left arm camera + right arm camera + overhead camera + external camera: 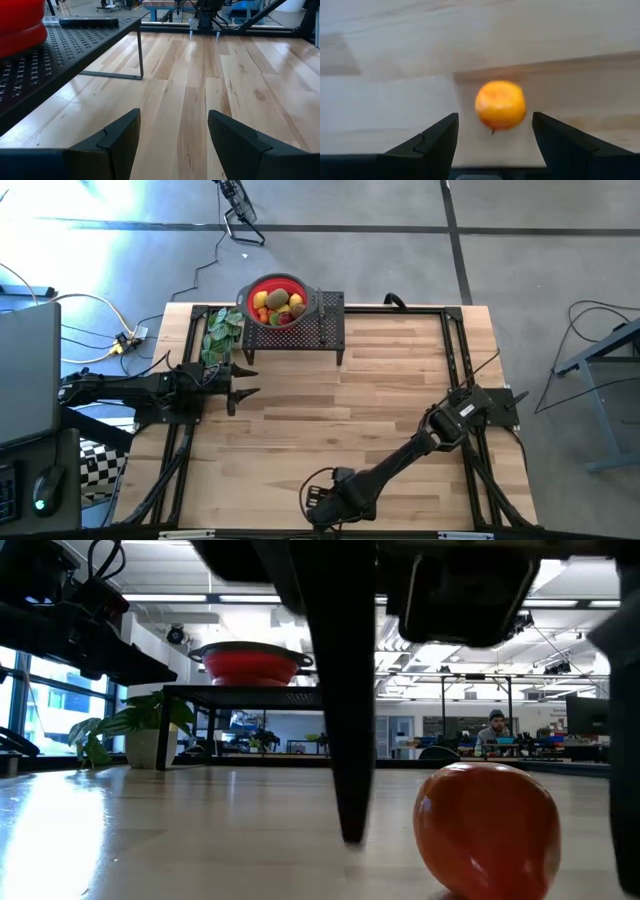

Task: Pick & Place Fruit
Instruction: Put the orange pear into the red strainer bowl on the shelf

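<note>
The wooden table [330,395] carried a black perforated stand [318,328] at its far edge, with a leafy green bunch [222,332] just beside the stand on the left. A red bowl [277,300] sat on the stand and held a heap of fruit [279,306] in yellow, red, orange, green and brown. The left gripper [243,382] hung over the left side of the table, near the stand, its fingers [122,137] spread wide with only bare wood between them. The right gripper [316,502] was low over the near edge of the table, tilted down, fingers [440,137] likewise wide apart and closed on nothing. One orange fruit [500,105] lay on the tabletop between those fingers, touching neither; the low view showed it resting on the wood.
</note>
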You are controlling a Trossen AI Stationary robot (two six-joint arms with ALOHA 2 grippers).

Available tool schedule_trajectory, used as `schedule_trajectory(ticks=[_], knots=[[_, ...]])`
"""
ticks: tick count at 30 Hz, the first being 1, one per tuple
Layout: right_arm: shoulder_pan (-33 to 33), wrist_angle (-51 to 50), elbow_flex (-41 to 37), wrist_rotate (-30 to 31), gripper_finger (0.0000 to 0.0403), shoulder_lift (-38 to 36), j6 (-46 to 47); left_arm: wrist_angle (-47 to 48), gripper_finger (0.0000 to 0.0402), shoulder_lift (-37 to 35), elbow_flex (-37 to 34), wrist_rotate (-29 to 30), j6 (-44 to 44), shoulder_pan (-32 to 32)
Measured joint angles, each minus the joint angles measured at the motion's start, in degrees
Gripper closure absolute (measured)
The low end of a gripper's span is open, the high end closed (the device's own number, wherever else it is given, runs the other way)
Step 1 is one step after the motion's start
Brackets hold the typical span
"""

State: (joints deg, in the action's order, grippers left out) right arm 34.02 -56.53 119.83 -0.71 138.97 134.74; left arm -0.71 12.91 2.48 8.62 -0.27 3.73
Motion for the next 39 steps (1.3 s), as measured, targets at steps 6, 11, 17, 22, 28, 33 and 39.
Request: schedule_trajectory(ticks=[6,11,17,22,28,33,39], knots=[[0.0,-0.9,0.0,2.0,0.0156,0.9,-0.1,0.1,0.0174,0.0,0.0,0.0,0.0,0.0],[-0.2,-1.7,0.0,2.4,0.0156,1.1,-1.1,0.1,0.0174,0.0,0.0,0.0,0.0,0.0],[-0.4,-2.1,0.0,2.3,0.017,1.1,-1.5,0.1,0.0174,0.0,0.0,0.0,0.0,0.0],[-0.4,-2.4,0.0,1.9,0.0211,1.1,-1.5,0.1,0.0174,0.0,0.0,0.0,0.0,0.0],[-0.4,-2.5,0.0,2.2,0.0259,1.1,-1.8,0.1,0.0174,0.0,0.0,0.0,0.0,0.0],[-0.4,-2.9,0.0,2.4,0.0273,1.1,-2.6,0.1,0.0174,0.0,0.0,0.0,0.0,0.0],[-0.5,-3.1,0.0,3.4,0.0265,1.1,-2.6,0.1,0.0174,0.0,0.0,0.0,0.0,0.0]])
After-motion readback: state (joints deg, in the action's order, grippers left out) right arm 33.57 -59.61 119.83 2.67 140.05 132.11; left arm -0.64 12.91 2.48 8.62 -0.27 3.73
